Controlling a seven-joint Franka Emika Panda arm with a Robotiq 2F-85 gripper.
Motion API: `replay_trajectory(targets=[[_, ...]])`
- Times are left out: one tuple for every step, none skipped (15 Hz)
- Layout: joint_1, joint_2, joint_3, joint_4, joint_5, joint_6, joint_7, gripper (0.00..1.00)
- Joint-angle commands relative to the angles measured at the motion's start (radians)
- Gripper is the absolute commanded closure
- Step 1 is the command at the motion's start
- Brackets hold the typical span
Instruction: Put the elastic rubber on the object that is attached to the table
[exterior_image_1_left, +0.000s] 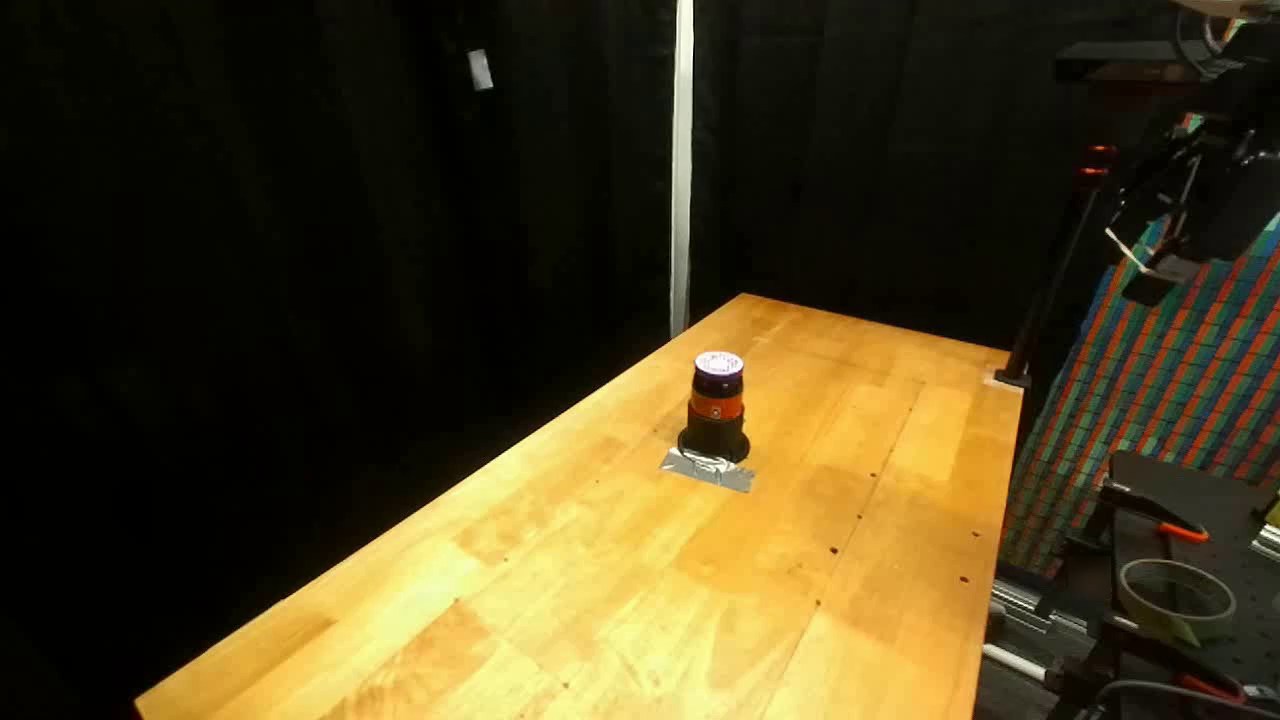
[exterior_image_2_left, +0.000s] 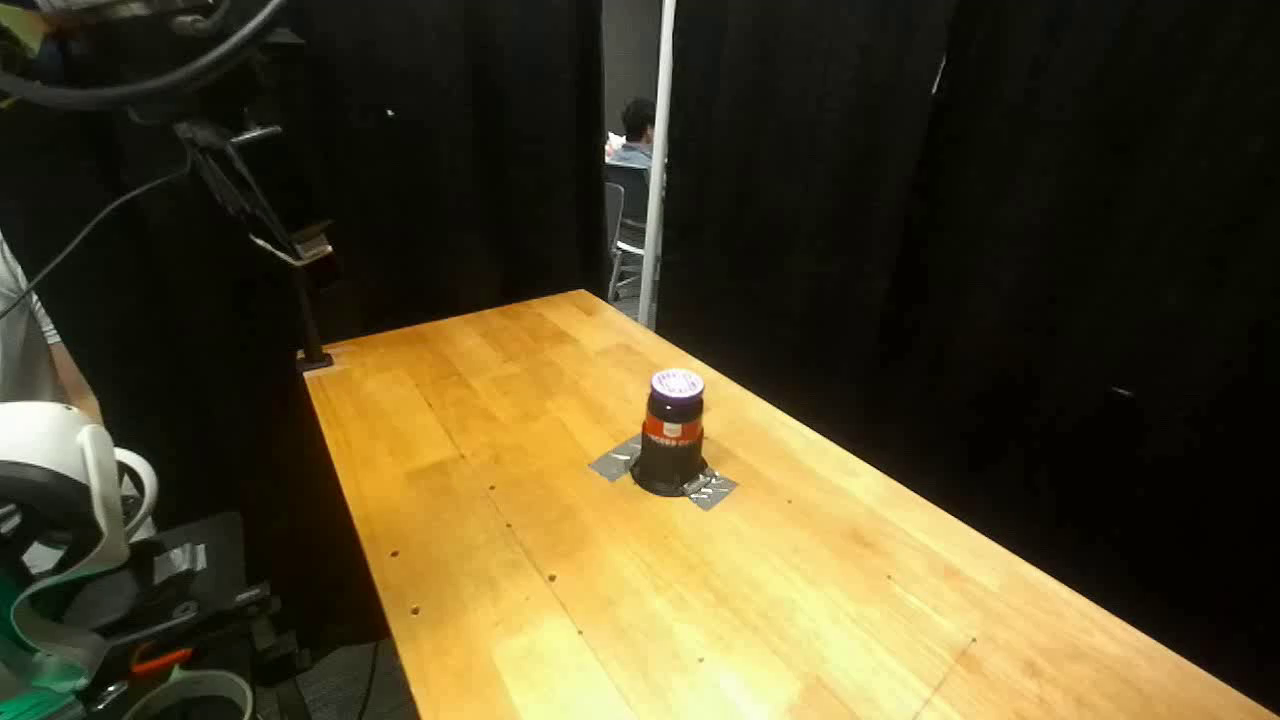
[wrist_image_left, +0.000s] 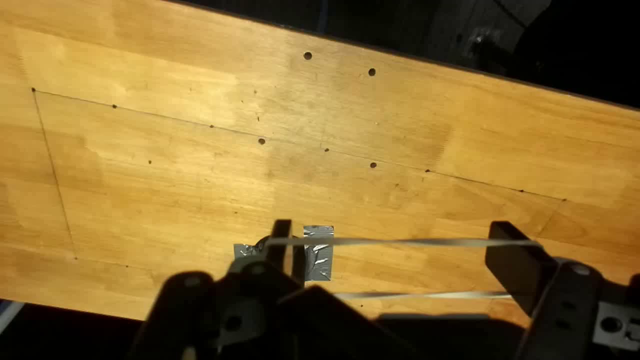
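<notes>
Wrist view: the gripper (wrist_image_left: 392, 232) stands with its fingers (wrist_image_left: 515, 257) wide apart, the pale elastic rubber (wrist_image_left: 400, 242) stretched around both, the table (wrist_image_left: 195, 195) below. In both exterior views the attached object (exterior_image_1_left: 717, 406) stands upright in a black holder (exterior_image_2_left: 668, 467) fixed with grey tape (exterior_image_2_left: 713, 491), well inside the edges, nearer the long one beside the black curtain (exterior_image_2_left: 800, 230); a broad run of wood reaches from it to the far corners, and the gripper hangs raised, well apart
</notes>
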Motion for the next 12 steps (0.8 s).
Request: replay_trajectory(targets=[[0.002,0.001,-0.002,0.003,-0.002,-0.004,0.002,0.00],[0.002,0.002,-0.002,0.003,-0.002,-0.004,0.002,0.00],[0.002,0.002,-0.002,0.003,-0.002,-0.004,0.002,0.00],[0.002,0.002,-0.002,0.003,-0.002,-0.005,0.002,0.00],[0.002,0.002,-0.002,0.003,-0.002,-0.005,0.002,0.00],[0.002,0.002,-0.002,0.003,-0.002,-0.005,0.002,0.00],[0.002,0.002,-0.002,0.003,-0.002,-0.005,0.002,0.00],[-0.009,0.034,0.009,0.035,-0.019,-0.022,0.003,0.00],[-0.023,0.084,0.016,0.086,-0.039,-0.043,0.005,0.00],[-0.038,0.126,0.021,0.130,-0.059,-0.055,0.008,0.00],[-0.053,0.184,0.022,0.185,-0.078,-0.063,0.009,0.00],[-0.067,0.248,0.023,0.240,-0.096,-0.064,0.009,0.00]])
